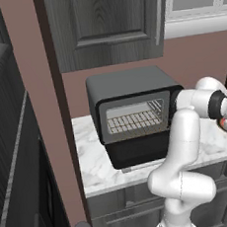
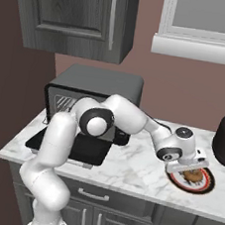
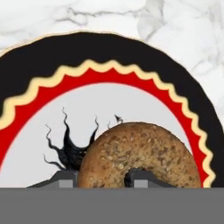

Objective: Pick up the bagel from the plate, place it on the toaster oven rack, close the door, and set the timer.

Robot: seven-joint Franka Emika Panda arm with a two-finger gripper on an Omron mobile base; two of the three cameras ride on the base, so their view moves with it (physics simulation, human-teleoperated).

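1. The step in hand is the first one, the pick-up: the robot's two-finger gripper (image 2: 190,167) is down over the round plate with the red and dark rings (image 2: 207,182), at the right end of the white marble counter (image 2: 127,169).
2. The small golden-brown bagel with seeds (image 3: 142,157) lies on the white centre of the plate, and the dark fingertips (image 3: 139,178) are closed on it: one tip in the centre hole, the other at the outer edge.
3. The next move probably calls for a straight lift, then a carry left to the black toaster oven (image 1: 133,116), where the door (image 2: 70,147) lies open and the grey wire rack (image 1: 133,121) is free.
4. The near part of the bagel is cut off in the hand view, so the firmness of the grip cannot be judged.
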